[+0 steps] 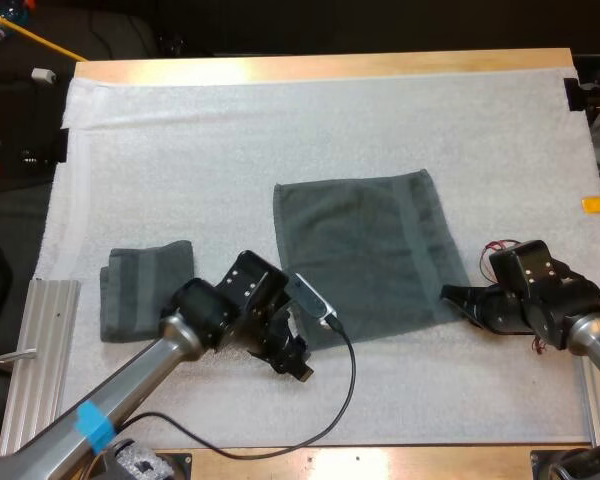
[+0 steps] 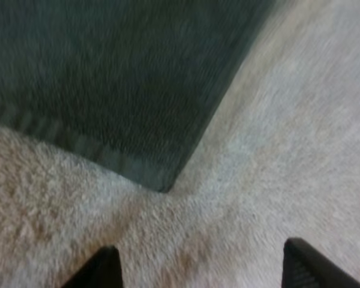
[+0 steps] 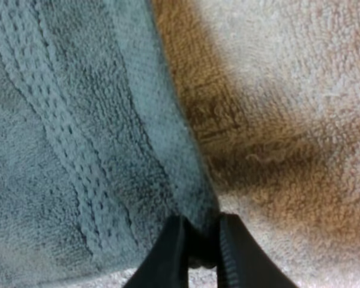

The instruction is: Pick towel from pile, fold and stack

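Fingers of the right gripper pinch the flat towel at its near right corner, on the white mat. The left gripper hovers just off the near left corner — fingers apart, touching nothing. 1 folded towel lies farther left.

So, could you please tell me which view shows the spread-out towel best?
The high view: the whole spread towel lies flat there. The left wrist view catches one corner; the right wrist view shows its stitched edge pinched in the right claw.
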Controlling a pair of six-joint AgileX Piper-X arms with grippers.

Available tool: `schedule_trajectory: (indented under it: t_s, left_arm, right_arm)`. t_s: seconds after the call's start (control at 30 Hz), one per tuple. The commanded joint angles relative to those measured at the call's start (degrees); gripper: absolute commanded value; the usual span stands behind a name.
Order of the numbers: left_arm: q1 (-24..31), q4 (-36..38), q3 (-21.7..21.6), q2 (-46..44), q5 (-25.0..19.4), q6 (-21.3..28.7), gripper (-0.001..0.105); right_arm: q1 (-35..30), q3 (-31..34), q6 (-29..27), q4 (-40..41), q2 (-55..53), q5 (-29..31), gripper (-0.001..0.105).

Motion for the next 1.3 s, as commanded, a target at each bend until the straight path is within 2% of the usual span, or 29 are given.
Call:
schedule_trajectory:
  t_s: [0.0, 0.13, 0.27, 0.37, 0.53, 0.9, 1.07, 1.27]
  left_arm:
    - [-0.6, -1.6, -0.2, 1.2, -0.9, 0.8, 0.055]
    - [-3.1, -4.7, -0.2, 5.3, -2.9, 0.9, 0.055]
    - [-6.1, -6.5, -0.2, 8.7, -7.0, 0.9, 0.055]
    - [-7.0, -7.2, -0.2, 11.2, -7.4, 0.9, 0.053]
    - [-6.9, -8.2, -0.2, 14.6, -8.7, 0.6, 0.041]
    - [-6.9, -13.5, -0.2, 16.8, -9.0, 0.6, 0.040]
    - [-6.9, -13.9, -0.2, 16.8, -9.2, 0.6, 0.036]
    - [-6.9, -13.9, -0.2, 16.8, -12.8, 0.6, 0.036]
  right_arm:
    - [-0.1, -0.1, -0.5, 0.5, -0.4, 0.4, 0.000]
    - [-0.1, -0.1, -0.5, 0.5, -0.4, 0.4, 0.000]
    - [-0.1, -0.1, -0.5, 0.5, -0.4, 0.4, 0.000]
    - [-0.1, -0.1, -0.5, 0.5, -0.4, 0.4, 0.000]
    - [-0.1, -0.1, -0.5, 0.5, -0.4, 0.4, 0.000]
    - [-0.1, -0.1, -0.5, 0.5, -0.4, 0.4, 0.000]
    - [-0.1, -0.1, -0.5, 0.5, -0.4, 0.4, 0.000]
    - [-0.1, -0.1, -0.5, 0.5, -0.4, 0.4, 0.000]
